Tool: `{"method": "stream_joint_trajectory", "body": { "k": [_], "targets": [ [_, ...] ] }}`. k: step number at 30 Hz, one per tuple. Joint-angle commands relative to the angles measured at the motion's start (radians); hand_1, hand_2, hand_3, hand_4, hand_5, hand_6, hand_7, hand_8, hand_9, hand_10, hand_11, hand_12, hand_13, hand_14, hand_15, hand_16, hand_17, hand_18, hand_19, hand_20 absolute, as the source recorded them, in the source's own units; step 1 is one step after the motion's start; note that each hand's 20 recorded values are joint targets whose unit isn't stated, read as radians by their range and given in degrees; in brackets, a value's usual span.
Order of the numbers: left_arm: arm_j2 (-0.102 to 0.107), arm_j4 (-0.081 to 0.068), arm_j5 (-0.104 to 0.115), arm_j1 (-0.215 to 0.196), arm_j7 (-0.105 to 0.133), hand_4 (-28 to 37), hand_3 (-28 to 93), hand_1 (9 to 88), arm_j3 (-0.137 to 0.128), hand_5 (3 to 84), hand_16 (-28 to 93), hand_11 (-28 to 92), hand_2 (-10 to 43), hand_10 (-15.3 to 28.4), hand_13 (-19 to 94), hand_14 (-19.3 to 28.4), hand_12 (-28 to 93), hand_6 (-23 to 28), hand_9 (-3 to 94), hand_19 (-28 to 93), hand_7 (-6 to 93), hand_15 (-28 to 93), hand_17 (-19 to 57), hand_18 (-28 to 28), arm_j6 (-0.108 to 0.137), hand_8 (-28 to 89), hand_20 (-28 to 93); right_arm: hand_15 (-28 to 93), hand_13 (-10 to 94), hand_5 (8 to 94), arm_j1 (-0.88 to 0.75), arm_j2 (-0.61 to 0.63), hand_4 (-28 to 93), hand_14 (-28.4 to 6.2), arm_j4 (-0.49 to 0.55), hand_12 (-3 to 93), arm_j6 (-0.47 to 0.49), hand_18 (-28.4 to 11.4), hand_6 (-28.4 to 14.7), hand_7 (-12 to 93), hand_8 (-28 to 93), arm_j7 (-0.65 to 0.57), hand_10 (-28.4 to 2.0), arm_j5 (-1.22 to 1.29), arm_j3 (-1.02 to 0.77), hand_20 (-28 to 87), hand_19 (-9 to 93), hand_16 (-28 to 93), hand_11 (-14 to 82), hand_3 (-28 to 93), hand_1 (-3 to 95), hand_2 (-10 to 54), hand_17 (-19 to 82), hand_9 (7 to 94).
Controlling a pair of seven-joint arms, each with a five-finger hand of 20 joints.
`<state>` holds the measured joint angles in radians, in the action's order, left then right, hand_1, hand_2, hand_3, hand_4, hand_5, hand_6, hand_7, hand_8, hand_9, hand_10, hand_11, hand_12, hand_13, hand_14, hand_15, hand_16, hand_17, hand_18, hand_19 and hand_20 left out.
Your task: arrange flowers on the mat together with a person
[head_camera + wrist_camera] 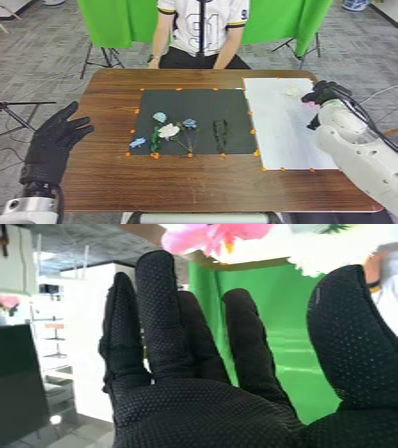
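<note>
My right hand (327, 95) is over the upper right part of the white sheet (289, 130), beside a pink flower (311, 104) and a white flower (291, 90). In the right wrist view my right hand (204, 409) is open with straight fingers, apart from the pink flower (213, 236) and the white flower (333, 255). On the black mat (191, 100) lie a pale blue flower (160, 117), a white flower (169, 131), a blue-grey flower (190, 123), a blue flower (138, 142) and dark green stems (220, 136). My left hand (60, 135) is open, left of the table.
The brown table (204, 190) has orange tape bits around the mat and sheet. A person (202, 30) sits at the far edge with both arms down by the table. Black stands (105, 60) and a green curtain (111, 22) are behind.
</note>
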<state>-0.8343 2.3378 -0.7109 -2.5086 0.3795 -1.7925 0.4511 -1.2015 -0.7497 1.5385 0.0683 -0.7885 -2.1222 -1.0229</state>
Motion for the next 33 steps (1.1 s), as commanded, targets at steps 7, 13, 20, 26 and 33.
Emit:
{"method": "stream_joint_trajectory", "body": {
  "k": [7, 13, 20, 26, 33],
  "targets": [
    [-0.007, -0.010, 0.006, 0.012, -0.009, -28.3, 78, 18.6, 0.012, 31.6, -12, 34, 6.5, 19.0, 22, 25.5, 10, 6.4, 31.9, 50, 16.9, 63, -9.5, 21.1, -0.014, -12, 15, 62, 50, 42.1, 0.030, -0.002, -25, -15.8, -0.070, 14.7, 0.137, -21.4, 1.7, 17, -13, 0.013, -18.1, -0.070, 0.050, 14, 70, 7, 15.6, 75, 31.8, -3.2, 19, 43.1],
    [-0.007, -0.013, 0.016, 0.018, 0.000, -28.3, 78, 18.9, 0.020, 31.7, -12, 34, 6.4, 19.0, 22, 25.5, 10, 6.4, 31.9, 50, 17.1, 63, -9.5, 21.1, -0.020, -12, 15, 60, 55, 50.3, 0.070, 0.006, -28, -12.0, -0.103, 14.3, 0.155, -19.0, 4.7, 20, -15, 0.036, -14.4, -0.127, 0.134, 12, 71, 8, 18.9, 76, 38.4, -7.6, 21, 51.2],
    [-0.004, -0.017, 0.017, 0.022, 0.004, -28.3, 78, 19.0, 0.025, 31.8, -12, 34, 6.3, 18.9, 22, 25.5, 10, 6.4, 32.0, 50, 17.1, 63, -9.5, 21.1, -0.022, -12, 15, 52, 68, 68.3, 0.095, 0.023, -28, -4.4, -0.162, 23.7, -0.012, -15.6, 6.3, 25, -6, 0.056, -6.3, -0.199, 0.241, 10, 74, 20, 15.9, 64, 52.8, -9.5, 27, 72.9],
    [0.003, -0.017, 0.023, 0.019, 0.019, -28.3, 78, 19.0, 0.035, 31.7, -12, 34, 6.4, 19.0, 22, 25.5, 10, 6.4, 31.9, 50, 17.1, 63, -9.5, 21.1, -0.023, -12, 15, 50, 79, 79.8, 0.096, 0.031, -28, 0.1, -0.193, 37.6, -0.136, -13.3, 7.2, 27, -1, 0.035, -1.8, -0.230, 0.292, 10, 78, 27, 13.6, 58, 61.1, -9.5, 32, 90.1],
    [0.007, -0.015, 0.025, 0.008, 0.024, -28.3, 78, 19.0, 0.033, 31.8, -12, 34, 6.4, 18.9, 22, 25.5, 10, 6.4, 31.9, 50, 17.1, 63, -9.5, 21.1, -0.019, -12, 15, 52, 82, 82.4, 0.106, 0.041, -28, 0.7, -0.195, 39.6, -0.297, -12.7, 5.9, 26, 1, -0.043, -1.2, -0.262, 0.324, 10, 79, 28, 14.1, 61, 61.0, -9.5, 36, 92.4]
  ]
}}
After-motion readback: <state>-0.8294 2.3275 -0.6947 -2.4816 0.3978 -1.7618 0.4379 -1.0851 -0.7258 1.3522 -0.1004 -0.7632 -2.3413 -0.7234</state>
